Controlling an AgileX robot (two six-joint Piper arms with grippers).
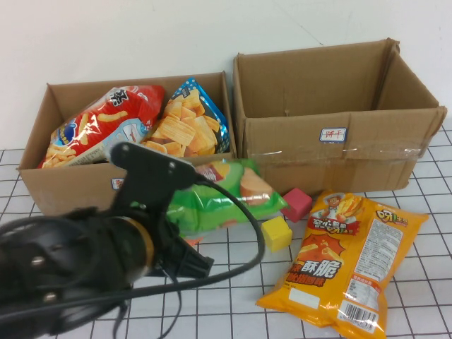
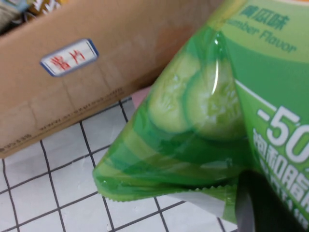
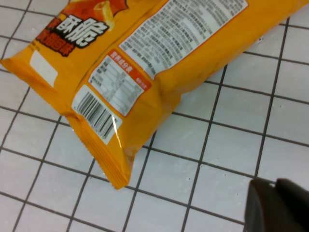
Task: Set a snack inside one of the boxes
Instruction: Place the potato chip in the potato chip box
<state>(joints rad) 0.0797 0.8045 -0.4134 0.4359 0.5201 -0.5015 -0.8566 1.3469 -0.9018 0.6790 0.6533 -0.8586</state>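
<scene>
A green cucumber-flavour snack bag [image 1: 219,201] is held up tilted in front of the left cardboard box [image 1: 70,180]. My left gripper [image 1: 185,212] is at its near end and shut on it. In the left wrist view the bag [image 2: 207,111] hangs off the table with one dark finger [image 2: 263,205] pressed on its lower edge. An orange snack bag [image 1: 349,258] lies flat in front of the empty right box [image 1: 339,152]. My right gripper [image 3: 277,208] is out of the high view. It hovers with fingers together over bare table beside the orange bag's [image 3: 159,63] barcode corner.
The left box holds a red snack bag [image 1: 99,131] and a blue bag of orange chips [image 1: 187,123]. A red block [image 1: 296,204] and a yellow block [image 1: 276,233] sit between the green and orange bags. My left arm fills the near left of the gridded table.
</scene>
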